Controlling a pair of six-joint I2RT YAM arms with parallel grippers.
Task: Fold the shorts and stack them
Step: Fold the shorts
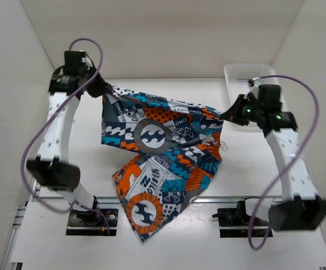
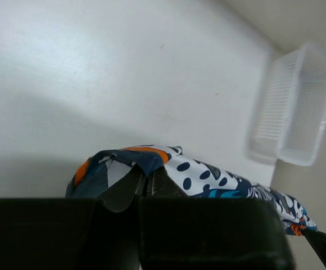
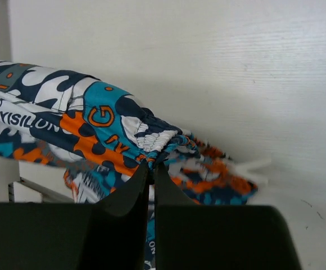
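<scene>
The shorts (image 1: 157, 146), in navy, teal, orange and white patchwork print, hang stretched between my two grippers above the table, their lower part draping toward the near edge. My left gripper (image 1: 104, 89) is shut on the shorts' left top corner, seen in the left wrist view (image 2: 146, 174) with fabric (image 2: 208, 174) over the fingers. My right gripper (image 1: 228, 114) is shut on the right top corner; the right wrist view (image 3: 152, 169) shows the gathered waistband (image 3: 157, 140) pinched between the fingers.
A white plastic basket (image 1: 241, 79) stands at the back right of the table, also in the left wrist view (image 2: 298, 112). White walls enclose the table (image 1: 84, 140) on three sides. The arm bases sit on a rail at the near edge.
</scene>
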